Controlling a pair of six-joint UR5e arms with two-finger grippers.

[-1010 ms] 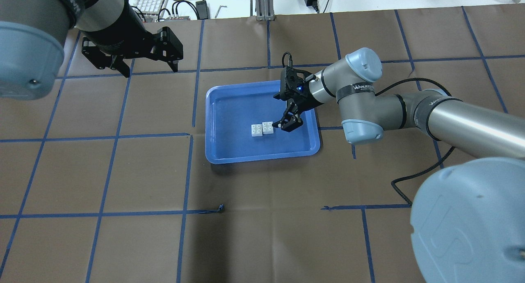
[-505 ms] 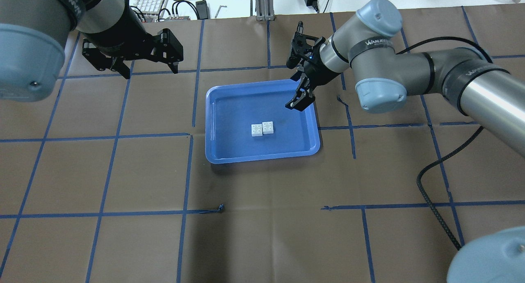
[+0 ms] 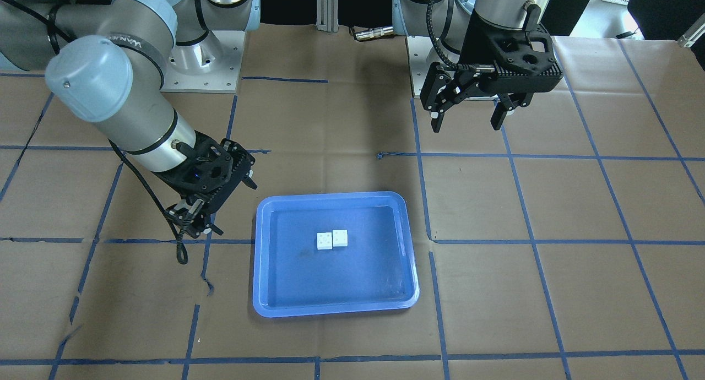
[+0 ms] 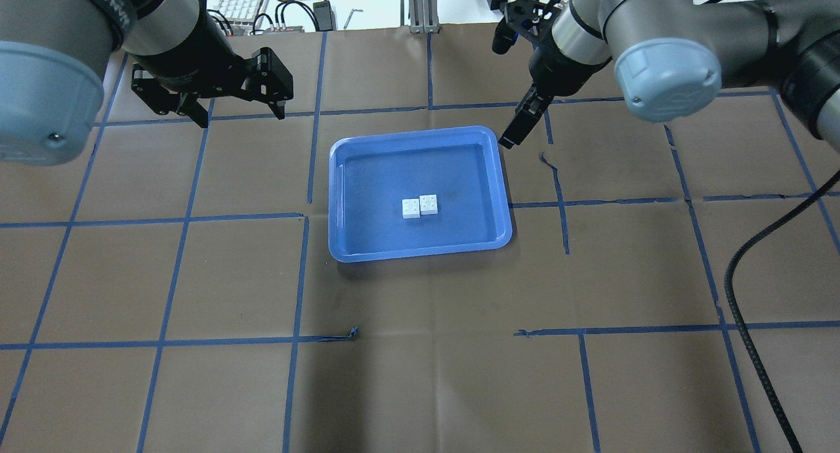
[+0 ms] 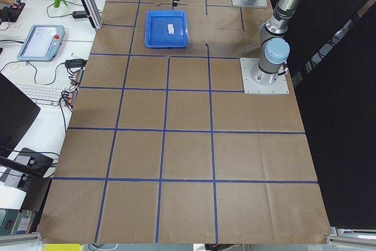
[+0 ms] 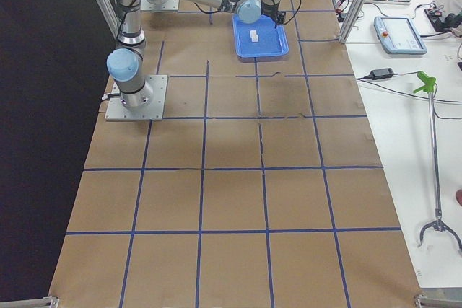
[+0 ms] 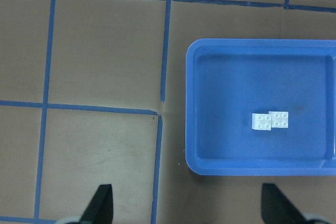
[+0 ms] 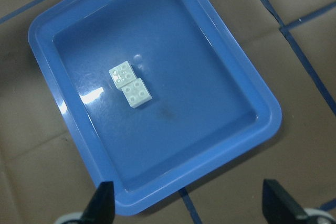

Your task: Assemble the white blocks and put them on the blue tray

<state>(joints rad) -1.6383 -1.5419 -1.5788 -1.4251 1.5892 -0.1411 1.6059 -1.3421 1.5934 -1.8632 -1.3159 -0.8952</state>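
Note:
The two white blocks [image 4: 420, 206] lie studs up, touching side by side and slightly offset, in the middle of the blue tray [image 4: 380, 177]. They also show in the front view [image 3: 332, 239], the left wrist view [image 7: 270, 120] and the right wrist view [image 8: 129, 84]. My right gripper [image 4: 515, 128] is open and empty, raised just outside the tray's right side. My left gripper [image 4: 243, 111] is open and empty, hanging above the table far left of the tray. In the front view the right gripper [image 3: 190, 215] is left of the tray [image 3: 330, 292].
The table is covered in brown paper with a grid of blue tape. A keyboard [image 4: 239, 0], cables and an aluminium post [image 4: 420, 6] sit beyond its far edge. The right arm's black cable [image 4: 741, 289] trails over the right side.
My right gripper has lifted away from beside the blocks and moved back and to the right, out past the tray's right side. The blocks and the left gripper have not moved.

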